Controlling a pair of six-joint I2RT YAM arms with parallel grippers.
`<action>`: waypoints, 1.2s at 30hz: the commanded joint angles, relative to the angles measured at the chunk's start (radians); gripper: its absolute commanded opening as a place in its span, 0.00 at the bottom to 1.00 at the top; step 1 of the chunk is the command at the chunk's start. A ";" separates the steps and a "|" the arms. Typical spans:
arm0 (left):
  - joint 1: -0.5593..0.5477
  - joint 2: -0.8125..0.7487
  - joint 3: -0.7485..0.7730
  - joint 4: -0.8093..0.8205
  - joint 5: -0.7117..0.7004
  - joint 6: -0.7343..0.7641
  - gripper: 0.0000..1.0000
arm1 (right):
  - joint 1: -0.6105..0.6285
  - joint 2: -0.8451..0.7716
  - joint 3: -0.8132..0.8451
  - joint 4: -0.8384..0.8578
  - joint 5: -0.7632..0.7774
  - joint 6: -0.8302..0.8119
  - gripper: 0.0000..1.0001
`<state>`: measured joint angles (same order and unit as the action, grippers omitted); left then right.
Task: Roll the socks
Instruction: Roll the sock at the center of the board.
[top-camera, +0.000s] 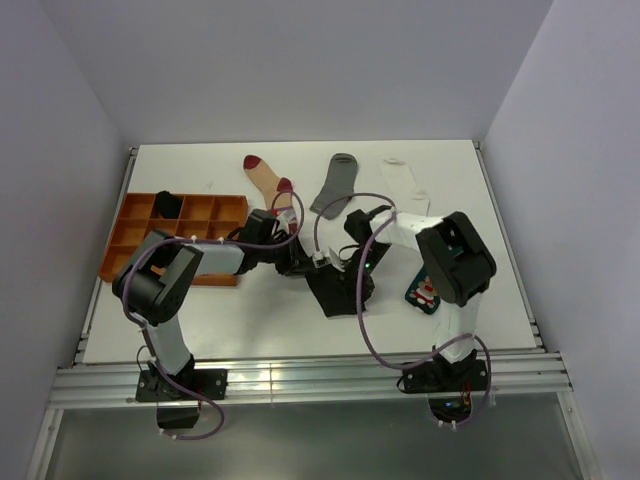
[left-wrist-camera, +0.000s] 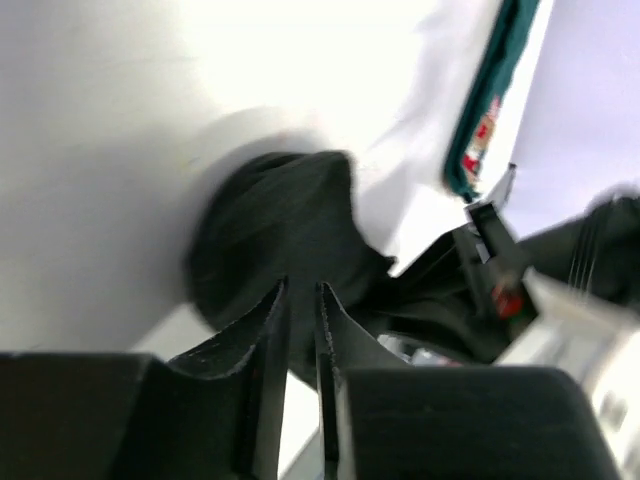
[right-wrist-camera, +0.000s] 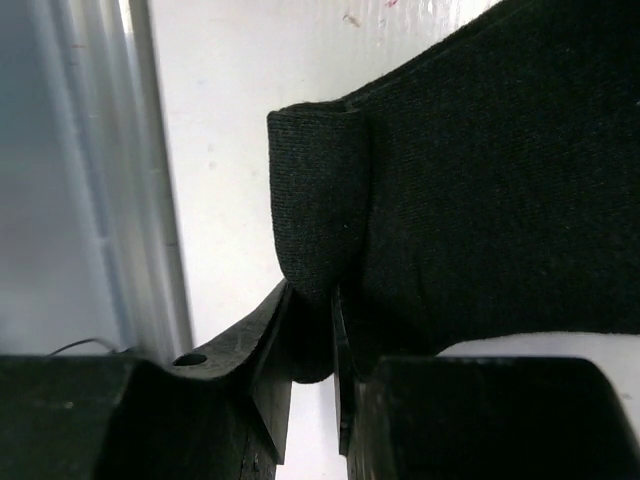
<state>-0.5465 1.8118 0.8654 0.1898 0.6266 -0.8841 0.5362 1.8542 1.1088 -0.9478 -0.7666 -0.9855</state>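
A black sock (top-camera: 333, 296) lies partly bunched on the white table (top-camera: 200, 320), between both grippers. My left gripper (top-camera: 300, 264) is at its left end; in the left wrist view the jaws (left-wrist-camera: 300, 292) stand nearly closed, their tips at the bunched black sock (left-wrist-camera: 275, 225). My right gripper (top-camera: 360, 283) is shut on the sock's folded edge (right-wrist-camera: 320, 190), with fabric pinched between the fingers (right-wrist-camera: 312, 300). A beige sock with red toe and heel (top-camera: 266, 180), a grey sock (top-camera: 336, 184) and a white sock (top-camera: 404, 184) lie at the back. A dark teal sock (top-camera: 424, 292) lies under the right arm.
An orange compartment tray (top-camera: 200, 212) stands at the left, with a dark item (top-camera: 168, 203) in one back compartment. The teal sock (left-wrist-camera: 487, 100) and the right arm (left-wrist-camera: 470, 300) show beyond the black sock in the left wrist view. The table's front rail (right-wrist-camera: 110, 200) runs close by.
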 joint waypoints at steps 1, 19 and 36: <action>-0.006 -0.061 -0.084 0.198 -0.062 0.017 0.19 | -0.030 0.094 0.101 -0.278 -0.112 -0.103 0.24; -0.289 -0.146 -0.121 0.255 -0.156 0.381 0.45 | -0.050 0.362 0.330 -0.405 -0.131 -0.008 0.24; -0.337 -0.124 -0.207 0.252 -0.285 0.428 0.48 | -0.067 0.419 0.372 -0.436 -0.149 0.013 0.24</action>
<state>-0.8749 1.7084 0.6697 0.4294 0.3862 -0.5026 0.4774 2.2505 1.4445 -1.3499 -0.9085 -0.9764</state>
